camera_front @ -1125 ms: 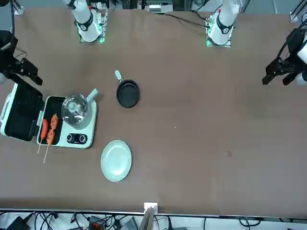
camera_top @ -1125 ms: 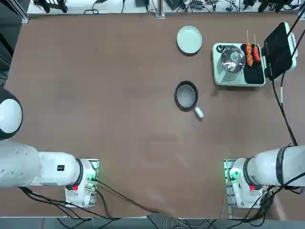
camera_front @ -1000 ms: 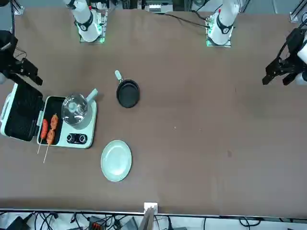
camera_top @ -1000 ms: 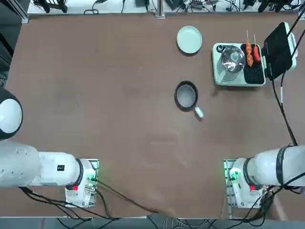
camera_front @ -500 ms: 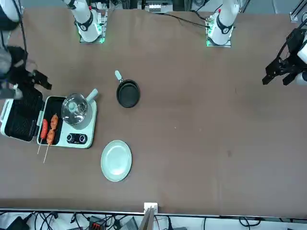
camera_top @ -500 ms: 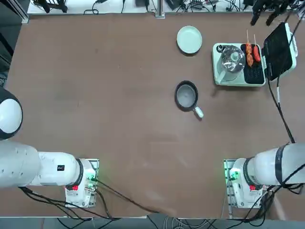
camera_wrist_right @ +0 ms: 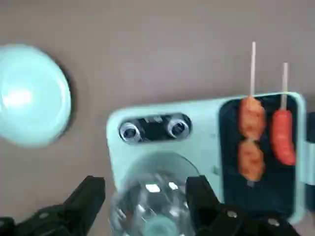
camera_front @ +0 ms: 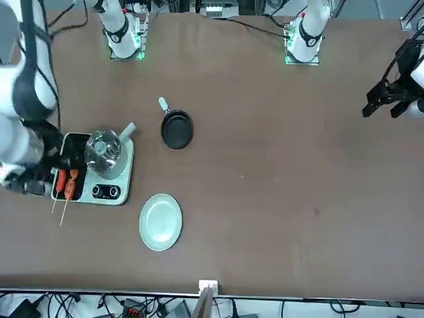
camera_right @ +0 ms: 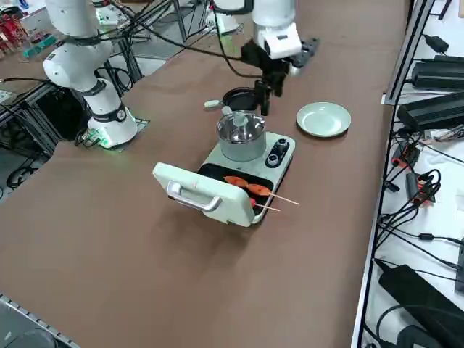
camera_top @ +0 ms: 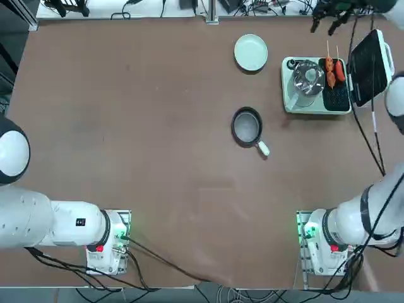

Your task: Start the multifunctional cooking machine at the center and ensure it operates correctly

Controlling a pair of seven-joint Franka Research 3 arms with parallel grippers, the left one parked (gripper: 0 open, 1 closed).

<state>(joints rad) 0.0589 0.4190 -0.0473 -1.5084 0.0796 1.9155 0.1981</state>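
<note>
The pale mint-green cooking machine point(camera_top: 315, 88) stands at the table's far right with its black lid point(camera_top: 369, 66) hinged open. A shiny steel pot point(camera_top: 307, 77) sits in it beside two sausage skewers point(camera_top: 334, 69) on the black grill plate. Two small round knobs point(camera_wrist_right: 129, 131) are on its panel. My right gripper point(camera_wrist_right: 145, 186) is open and hovers above the machine point(camera_right: 250, 163), fingers down over the pot point(camera_wrist_right: 157, 201) and just short of the knobs, holding nothing. From the side the gripper point(camera_right: 267, 96) hangs over the pot's far edge.
A round pale green plate point(camera_top: 250, 52) lies left of the machine. A small black frying pan point(camera_top: 246, 125) with a white handle sits nearer the table's middle. Black cables hang from my right arm, passing above the machine's lid. The table's far edge is close behind the machine.
My right arm has swung from beside the open lid to above the machine's far side, bringing the gripper over the pot and knobs. The machine, pan and plate have not moved.
</note>
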